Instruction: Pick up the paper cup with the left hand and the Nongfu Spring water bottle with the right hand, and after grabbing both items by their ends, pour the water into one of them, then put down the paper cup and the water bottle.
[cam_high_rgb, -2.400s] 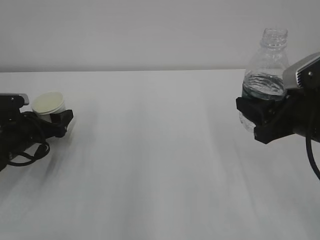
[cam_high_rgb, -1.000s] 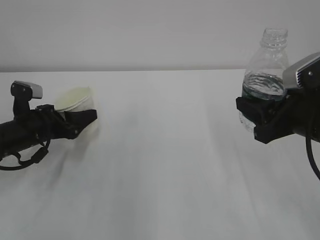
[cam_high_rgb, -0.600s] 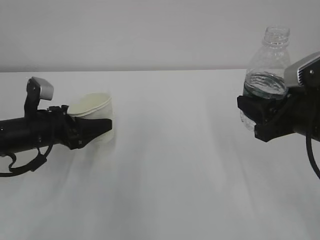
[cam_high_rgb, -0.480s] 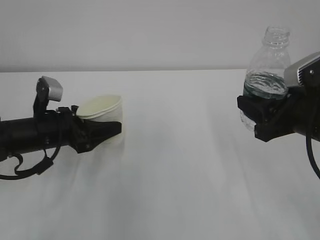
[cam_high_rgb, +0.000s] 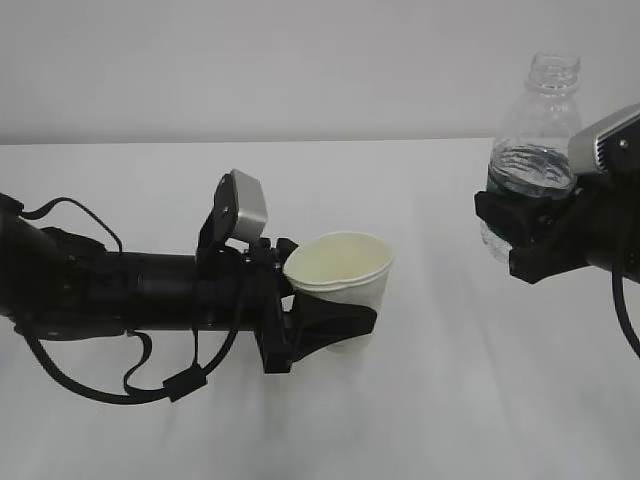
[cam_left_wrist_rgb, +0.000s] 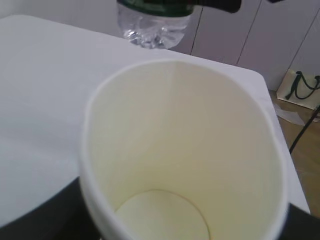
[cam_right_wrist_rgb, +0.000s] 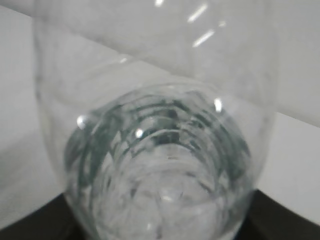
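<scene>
Nearest to us, the left hand reaches in low from the left over the white counter, black cables looping under it and a silver-grey block riding on top. Its claw is clamped around the lower part of the paper cup, which is held upright, mouth up, above the middle of the counter. From the left wrist we look straight into the cup: pale cream inside, round bottom visible, no water seen in it.

Further back and to the right, the right hand comes in from the edge. Its claw grips the Nongfu Spring water bottle low on its body, held upright and lifted off the counter, neck uncapped, water showing in the lower half. Cup and bottle are well apart. The right wrist view is filled by the bottle's clear body.
</scene>
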